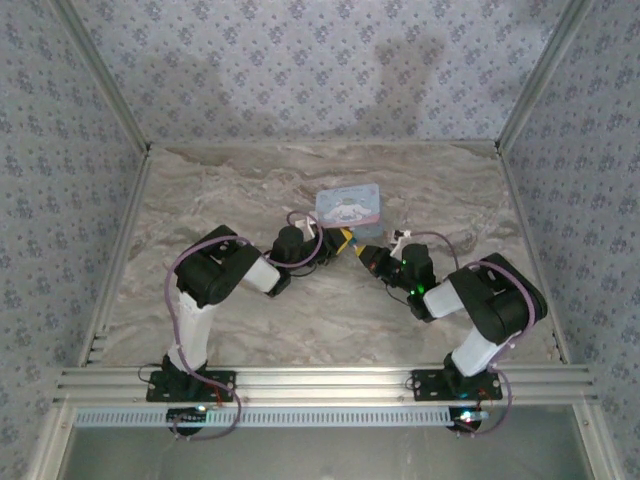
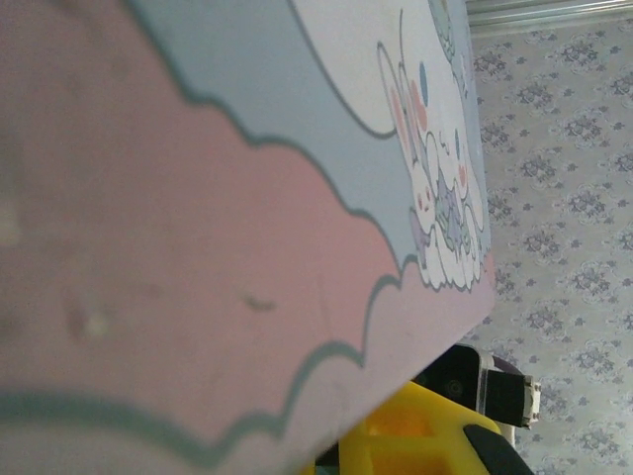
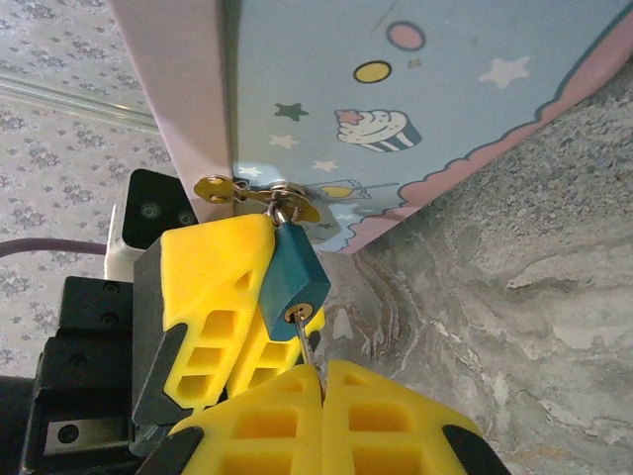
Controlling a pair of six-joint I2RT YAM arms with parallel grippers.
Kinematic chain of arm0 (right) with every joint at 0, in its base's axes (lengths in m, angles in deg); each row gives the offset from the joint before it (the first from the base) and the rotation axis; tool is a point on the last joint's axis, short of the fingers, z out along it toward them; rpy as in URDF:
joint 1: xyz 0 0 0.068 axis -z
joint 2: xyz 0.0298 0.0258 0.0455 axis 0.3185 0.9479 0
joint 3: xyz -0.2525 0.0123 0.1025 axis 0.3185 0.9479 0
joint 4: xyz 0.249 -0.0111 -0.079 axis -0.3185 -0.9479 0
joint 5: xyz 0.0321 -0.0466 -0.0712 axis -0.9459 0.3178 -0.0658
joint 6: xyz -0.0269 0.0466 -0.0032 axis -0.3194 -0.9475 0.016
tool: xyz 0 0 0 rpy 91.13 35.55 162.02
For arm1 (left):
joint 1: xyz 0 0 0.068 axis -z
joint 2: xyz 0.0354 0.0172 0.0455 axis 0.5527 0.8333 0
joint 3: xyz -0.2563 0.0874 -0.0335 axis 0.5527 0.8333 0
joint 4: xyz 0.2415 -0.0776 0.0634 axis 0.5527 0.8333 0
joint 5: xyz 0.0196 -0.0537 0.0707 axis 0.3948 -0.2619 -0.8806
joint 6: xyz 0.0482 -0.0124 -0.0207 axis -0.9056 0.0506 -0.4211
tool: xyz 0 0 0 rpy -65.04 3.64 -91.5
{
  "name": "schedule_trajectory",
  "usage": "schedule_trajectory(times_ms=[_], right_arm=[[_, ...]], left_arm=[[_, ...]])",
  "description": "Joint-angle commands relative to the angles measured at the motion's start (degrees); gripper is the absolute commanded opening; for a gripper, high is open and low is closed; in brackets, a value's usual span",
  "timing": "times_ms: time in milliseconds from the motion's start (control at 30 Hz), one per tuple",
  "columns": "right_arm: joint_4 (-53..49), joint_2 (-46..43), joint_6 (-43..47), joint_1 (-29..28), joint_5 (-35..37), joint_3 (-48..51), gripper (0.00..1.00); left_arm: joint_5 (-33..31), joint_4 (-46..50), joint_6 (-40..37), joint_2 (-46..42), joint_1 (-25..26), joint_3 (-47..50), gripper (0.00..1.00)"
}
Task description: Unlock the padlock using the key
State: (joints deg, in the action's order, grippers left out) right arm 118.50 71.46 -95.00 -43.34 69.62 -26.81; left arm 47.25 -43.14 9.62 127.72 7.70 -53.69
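A tiny dark teal padlock (image 3: 293, 277) hangs from the brass hasp (image 3: 247, 190) of the pale blue cartoon-printed tin box (image 3: 415, 109). My left gripper (image 3: 265, 259) comes in from the left, and its yellow fingers (image 3: 213, 287) pinch the padlock's body. A thin metal key (image 3: 307, 341) sits in the keyhole on the padlock's underside. My right gripper (image 3: 321, 374) is shut on the key's lower end. From above, both grippers meet just in front of the box (image 1: 348, 206): the left gripper (image 1: 343, 240) and the right gripper (image 1: 362, 252). The box lid (image 2: 247, 218) looms close in the left wrist view.
The box rests on a marbled tabletop (image 1: 300, 310) with patterned walls on three sides. An aluminium rail (image 1: 320, 380) runs along the near edge by the arm bases. A yellow finger (image 2: 425, 435) and a black camera housing (image 2: 475, 381) show under the lid's corner.
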Motion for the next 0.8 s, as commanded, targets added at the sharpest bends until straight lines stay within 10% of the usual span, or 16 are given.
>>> schedule_trajectory(times_ms=[0, 767], right_arm=[[5.22, 2.60, -3.78, 1.11, -0.81, -1.63, 0.00], [14.08, 12.52, -19.90, 3.15, -4.29, -4.46, 0.00]], left_arm=[[7.32, -6.12, 1.01, -0.03, 2.19, -1.29, 0.00], [7.92, -6.65, 1.34, 0.32, 2.21, -1.40, 0.00]])
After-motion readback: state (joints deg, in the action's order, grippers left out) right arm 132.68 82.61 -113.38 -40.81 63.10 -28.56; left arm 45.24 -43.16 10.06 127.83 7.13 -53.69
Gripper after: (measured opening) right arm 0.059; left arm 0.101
